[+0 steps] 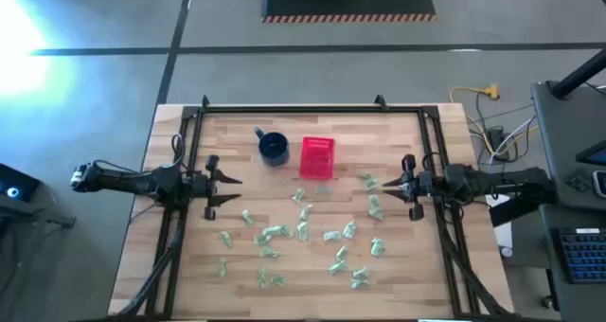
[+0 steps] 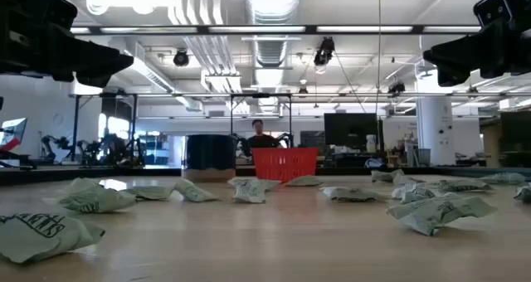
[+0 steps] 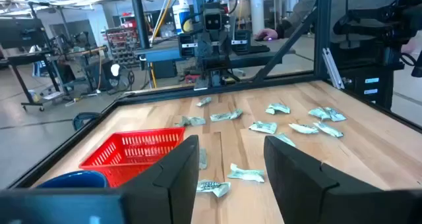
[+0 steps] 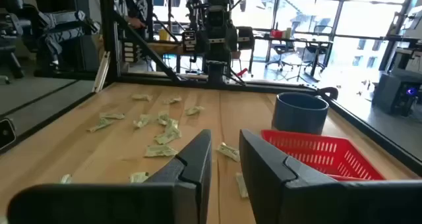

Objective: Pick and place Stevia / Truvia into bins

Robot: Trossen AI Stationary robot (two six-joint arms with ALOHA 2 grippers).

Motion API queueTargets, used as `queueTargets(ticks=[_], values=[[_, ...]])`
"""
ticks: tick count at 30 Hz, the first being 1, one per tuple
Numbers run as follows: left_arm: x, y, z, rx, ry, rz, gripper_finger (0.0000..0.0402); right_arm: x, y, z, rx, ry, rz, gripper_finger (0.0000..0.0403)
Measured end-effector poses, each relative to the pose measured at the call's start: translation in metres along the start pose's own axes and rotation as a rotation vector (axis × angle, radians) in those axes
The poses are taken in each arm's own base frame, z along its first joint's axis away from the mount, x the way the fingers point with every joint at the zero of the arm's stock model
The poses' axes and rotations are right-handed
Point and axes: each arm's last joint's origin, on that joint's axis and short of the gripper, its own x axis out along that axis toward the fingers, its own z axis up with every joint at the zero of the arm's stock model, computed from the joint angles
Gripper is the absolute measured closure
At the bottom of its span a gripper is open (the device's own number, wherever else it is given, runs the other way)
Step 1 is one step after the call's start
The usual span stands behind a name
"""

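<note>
Fingers parted and empty, the left gripper (image 1: 230, 187) and right gripper (image 1: 384, 186) hover either side of the red basket (image 1: 317, 157); Stevia sachets (image 1: 303, 230) lie scattered just before it.

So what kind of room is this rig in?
Probably a robotics lab or workshop: exposed ceiling ducts, more robot arms on stands beyond the table, and hazard-striped floor marking.

We see pale green-and-white sachets (image 1: 301, 230) on a light wood-grain counter (image 1: 398, 270), a red basket (image 1: 317, 157) with slotted mesh sides, and a dark blue mug (image 1: 274, 148).
</note>
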Motion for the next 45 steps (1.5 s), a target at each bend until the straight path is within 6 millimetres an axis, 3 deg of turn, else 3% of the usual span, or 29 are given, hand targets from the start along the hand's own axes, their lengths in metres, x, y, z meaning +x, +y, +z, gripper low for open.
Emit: queueTargets(ticks=[45], values=[[0.0000, 0.0000, 0.0000, 0.000, 0.000, 0.000, 0.0246, 0.0000, 0.0000, 0.0000, 0.000, 0.000, 0.000, 0.0335]])
